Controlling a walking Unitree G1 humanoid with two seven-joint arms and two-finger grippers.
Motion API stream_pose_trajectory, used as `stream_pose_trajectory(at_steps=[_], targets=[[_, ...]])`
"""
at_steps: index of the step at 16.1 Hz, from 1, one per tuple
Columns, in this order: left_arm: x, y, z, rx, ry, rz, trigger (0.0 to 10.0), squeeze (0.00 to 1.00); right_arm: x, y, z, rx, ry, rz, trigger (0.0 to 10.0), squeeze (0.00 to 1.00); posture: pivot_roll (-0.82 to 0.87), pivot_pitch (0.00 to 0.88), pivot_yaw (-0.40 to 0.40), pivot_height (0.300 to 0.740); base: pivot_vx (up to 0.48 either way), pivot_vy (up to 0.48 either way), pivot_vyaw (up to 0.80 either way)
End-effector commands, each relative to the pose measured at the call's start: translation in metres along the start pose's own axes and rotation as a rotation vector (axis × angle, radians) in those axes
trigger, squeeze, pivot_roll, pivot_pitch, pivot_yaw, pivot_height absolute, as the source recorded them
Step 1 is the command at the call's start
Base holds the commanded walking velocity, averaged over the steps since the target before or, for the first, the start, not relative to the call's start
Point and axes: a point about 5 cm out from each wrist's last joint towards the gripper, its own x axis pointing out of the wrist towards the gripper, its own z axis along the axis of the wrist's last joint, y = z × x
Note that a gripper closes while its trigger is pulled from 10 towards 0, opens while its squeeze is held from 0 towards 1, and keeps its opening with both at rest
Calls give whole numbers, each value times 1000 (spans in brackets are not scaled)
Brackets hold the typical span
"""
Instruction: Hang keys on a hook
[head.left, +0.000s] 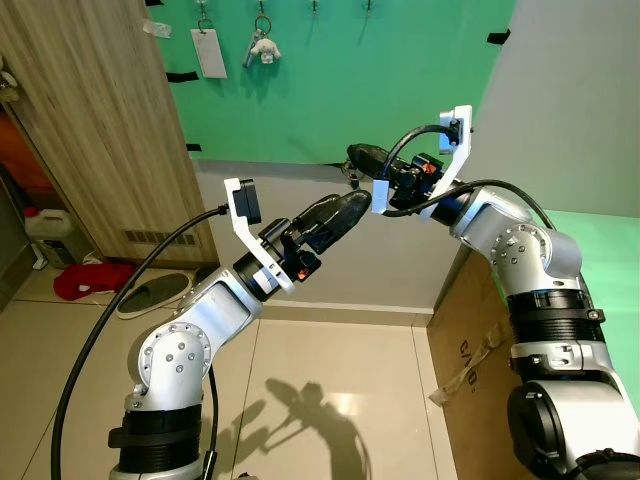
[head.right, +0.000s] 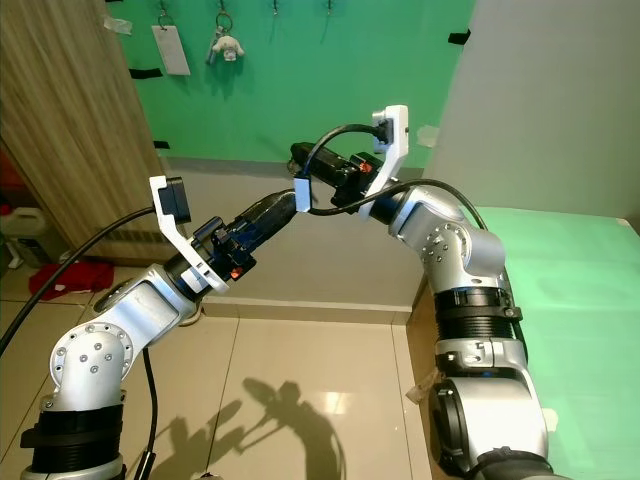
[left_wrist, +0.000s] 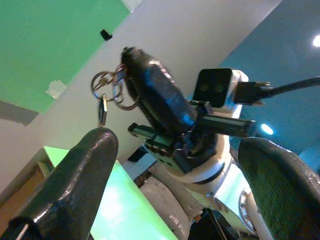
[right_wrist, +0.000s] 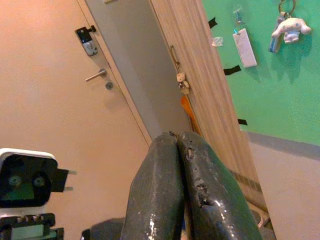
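Observation:
A bunch of keys (left_wrist: 106, 91) on metal rings dangles from the tips of my right gripper (head.left: 353, 156), which is shut on the rings at chest height in front of me. My left gripper (head.left: 347, 212) is raised just below and left of it, open, its fingers (left_wrist: 85, 170) spread wide and pointing at the keys without touching them. A row of hooks (head.left: 313, 6) runs along the top of the green wall (head.left: 350, 80). One hook holds a white tag (head.left: 208, 51), another a plush keychain (head.left: 263, 48); the hooks to their right are bare.
A tall wooden cabinet (head.left: 90, 120) stands at the left, with a white jug (head.left: 45, 225), a red cloth (head.left: 90, 279) and a slipper (head.left: 155, 293) on the floor by it. A cardboard box (head.left: 470, 330) and a green-topped surface (head.right: 570, 270) lie at my right.

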Motion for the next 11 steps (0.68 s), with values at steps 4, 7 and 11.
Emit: stream_pose_trajectory(at_steps=[4, 7, 11], targets=[[5, 6, 3, -56, -38, 45, 10000, 0, 1, 6, 2, 15, -23, 18, 0, 0, 25, 0, 36, 740, 0, 0, 0], [7, 8, 6, -67, -63, 56, 10000, 0, 2, 8, 2, 20, -29, 21, 0, 0, 22, 0, 38, 740, 0, 0, 0], [8, 13, 12, -74, -102, 81, 10000, 0, 3, 11, 1, 30, -32, 28, 0, 0, 18, 0, 40, 740, 0, 0, 0]])
